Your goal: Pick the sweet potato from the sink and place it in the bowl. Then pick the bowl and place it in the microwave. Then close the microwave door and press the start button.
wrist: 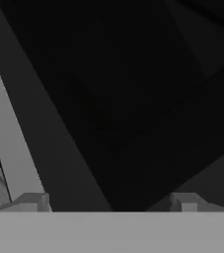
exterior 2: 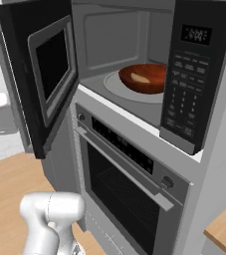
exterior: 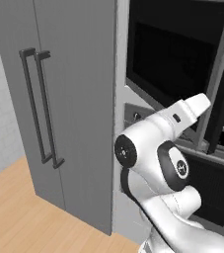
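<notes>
The microwave [exterior 2: 134,35] stands with its door [exterior 2: 50,64] swung wide to the left. Inside, on the pale turntable [exterior 2: 115,84], sits the reddish-brown bowl [exterior 2: 149,78] with the sweet potato [exterior 2: 140,78] lying in it. The black control panel [exterior 2: 189,74] runs down the microwave's right side. In the hand view my gripper [wrist: 109,203] is open, its fingertips [wrist: 34,202] wide apart with nothing between them, close against a dark panel [wrist: 113,99] with a grey frame strip [wrist: 7,143]. In the left base view my arm [exterior: 158,143] reaches up and right toward the microwave. The sink is out of view.
A larger oven [exterior 2: 129,184] with a horizontal bar handle sits right under the microwave. A tall grey cabinet [exterior: 69,108] with two vertical handles stands to the left. Wooden floor [exterior: 15,207] lies below.
</notes>
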